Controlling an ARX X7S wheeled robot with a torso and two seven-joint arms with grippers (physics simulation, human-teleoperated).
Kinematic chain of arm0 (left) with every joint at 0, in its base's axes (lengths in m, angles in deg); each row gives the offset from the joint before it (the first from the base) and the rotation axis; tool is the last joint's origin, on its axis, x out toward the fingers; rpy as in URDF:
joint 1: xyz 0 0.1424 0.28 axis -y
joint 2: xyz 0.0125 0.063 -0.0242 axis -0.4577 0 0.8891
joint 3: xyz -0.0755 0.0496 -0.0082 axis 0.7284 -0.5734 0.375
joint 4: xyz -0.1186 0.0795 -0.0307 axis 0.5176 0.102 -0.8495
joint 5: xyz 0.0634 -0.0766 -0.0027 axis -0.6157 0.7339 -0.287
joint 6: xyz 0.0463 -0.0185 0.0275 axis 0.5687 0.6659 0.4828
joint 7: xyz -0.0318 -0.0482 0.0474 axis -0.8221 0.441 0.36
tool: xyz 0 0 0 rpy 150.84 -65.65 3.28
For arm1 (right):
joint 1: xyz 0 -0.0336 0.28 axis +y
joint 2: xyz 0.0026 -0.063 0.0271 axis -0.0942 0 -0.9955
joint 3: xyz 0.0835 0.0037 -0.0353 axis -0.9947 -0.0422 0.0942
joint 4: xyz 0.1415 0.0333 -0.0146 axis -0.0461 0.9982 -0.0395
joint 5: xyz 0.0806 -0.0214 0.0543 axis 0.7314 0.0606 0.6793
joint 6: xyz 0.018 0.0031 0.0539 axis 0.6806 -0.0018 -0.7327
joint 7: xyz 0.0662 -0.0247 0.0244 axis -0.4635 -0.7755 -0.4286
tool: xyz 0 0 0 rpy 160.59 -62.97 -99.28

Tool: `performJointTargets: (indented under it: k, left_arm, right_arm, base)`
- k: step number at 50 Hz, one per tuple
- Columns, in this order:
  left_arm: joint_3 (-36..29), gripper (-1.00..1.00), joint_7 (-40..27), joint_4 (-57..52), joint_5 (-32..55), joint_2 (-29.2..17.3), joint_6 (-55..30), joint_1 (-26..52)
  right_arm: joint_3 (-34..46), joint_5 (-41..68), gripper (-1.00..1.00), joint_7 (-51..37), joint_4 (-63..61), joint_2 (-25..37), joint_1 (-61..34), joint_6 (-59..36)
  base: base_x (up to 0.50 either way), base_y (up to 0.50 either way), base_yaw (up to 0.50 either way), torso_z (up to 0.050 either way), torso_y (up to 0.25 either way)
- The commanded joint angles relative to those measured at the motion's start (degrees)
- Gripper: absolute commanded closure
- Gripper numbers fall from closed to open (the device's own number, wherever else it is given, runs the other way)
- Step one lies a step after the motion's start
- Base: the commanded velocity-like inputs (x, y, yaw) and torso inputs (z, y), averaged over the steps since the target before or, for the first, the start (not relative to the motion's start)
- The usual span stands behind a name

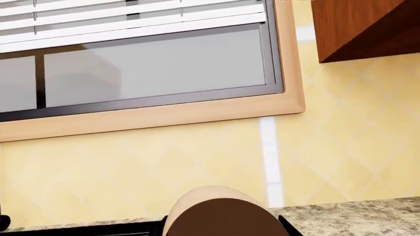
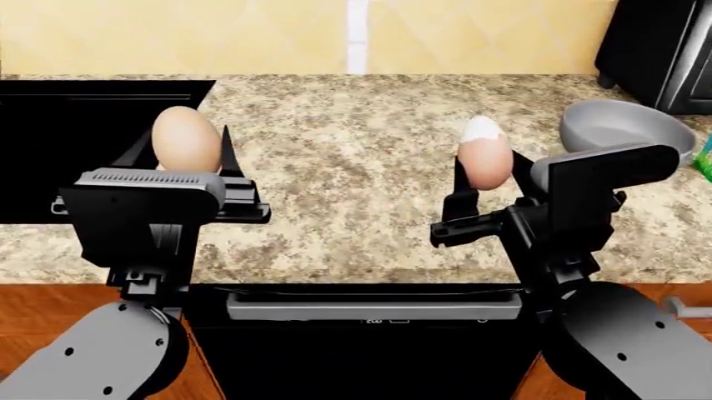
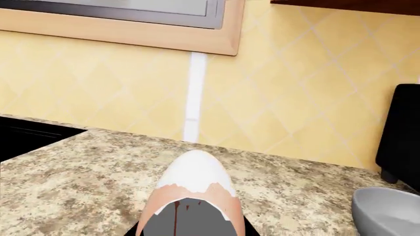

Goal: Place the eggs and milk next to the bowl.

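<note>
You are mid-carry: your left hand (image 2: 187, 171) grips one egg (image 2: 185, 138), your right hand (image 2: 481, 200) grips the other egg (image 2: 484, 153), both raised above the bench (image 2: 356, 158). Next, swing right and lower them beside the bowl (image 2: 623, 125). The milk (image 2: 704, 158) is cut off at the edge.

Left egg (image 2: 186, 139) plain tan-orange; right egg (image 2: 485, 156) pinkish-brown with a white cap (ragged edge between the two tones). Bowl (image 2: 623, 127) flat matte grey. Countertop (image 2: 368, 158) speckled beige-brown granite. Wall tiles (image 3: 98, 93) pale yellow, diamond pattern, one white vertical stripe. Both grippers black. Sliver at right edge (image 2: 705, 158) blue-green, possibly the milk carton. Window frame (image 1: 164, 115) light wood.
</note>
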Motion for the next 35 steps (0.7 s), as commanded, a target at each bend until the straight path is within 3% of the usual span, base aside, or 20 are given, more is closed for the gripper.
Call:
performJointTargets:
  k: [1,35]
  left_arm:
    - [-0.02,1.00,-0.36,0.00,0.68,-0.03,0.42,0.12]
    - [0.01,1.00,-0.72,-0.48,0.88,-0.15,0.15,0.10]
  right_arm:
    - [0.34,-0.64,1.00,0.34,-0.06,0.10,-0.20,-0.26]
    - [0.67,-0.29,1.00,0.01,0.04,0.46,-0.21,-0.07]
  base:
    - [0.00,-0.50,0.00,0.000,0.000]
    - [0.00,-0.50,0.00,0.000,0.000]
